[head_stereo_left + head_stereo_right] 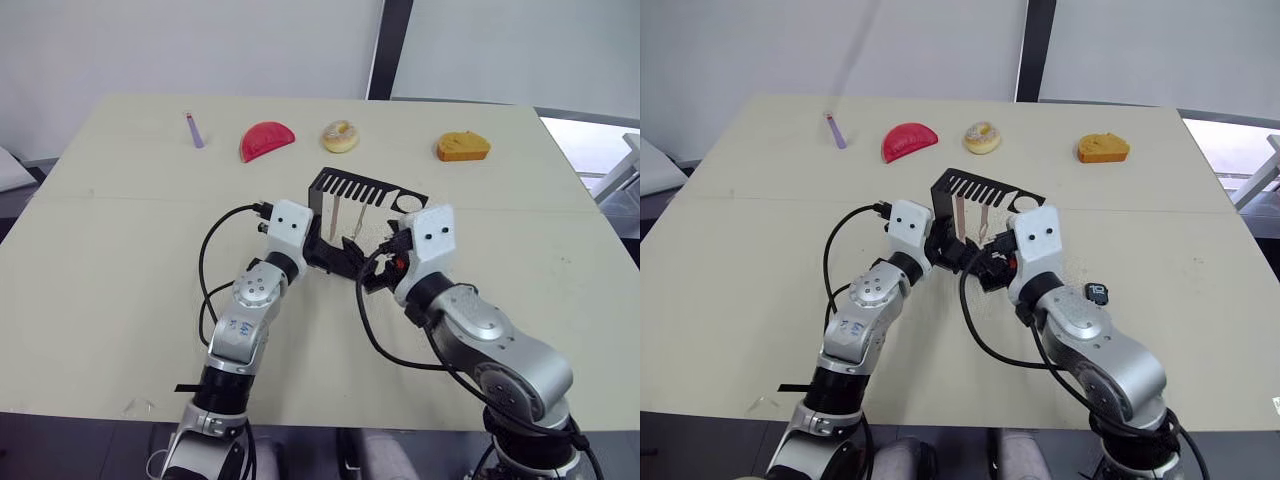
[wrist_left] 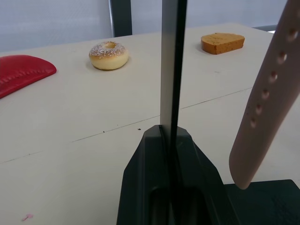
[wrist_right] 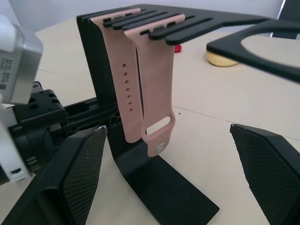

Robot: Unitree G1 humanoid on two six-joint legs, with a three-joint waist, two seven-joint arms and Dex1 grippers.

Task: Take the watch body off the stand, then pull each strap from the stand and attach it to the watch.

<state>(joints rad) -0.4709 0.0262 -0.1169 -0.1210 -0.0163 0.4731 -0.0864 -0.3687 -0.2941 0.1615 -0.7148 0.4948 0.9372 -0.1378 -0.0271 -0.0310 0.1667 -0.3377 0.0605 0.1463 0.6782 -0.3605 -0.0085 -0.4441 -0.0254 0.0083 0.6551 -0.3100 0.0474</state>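
On the beige table [image 1: 760, 250], watch body [image 1: 1096, 293] lies freed beside the right arm; left gripper [image 2: 171, 140] clamps the stand [image 3: 154, 183], wide-open right gripper [image 3: 176, 154] faces both hanging straps [image 3: 140, 79], first pull next.

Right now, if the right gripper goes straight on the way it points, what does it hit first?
Probably the straps: they hang from the stand between the open right gripper fingers, the buckle strap seemingly nearest. Depth is unclear; the stand's base may come first.

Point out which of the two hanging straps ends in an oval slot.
The strap nearer the ring hole; the other strap, nearer the stand's upright, shows a row of small holes.
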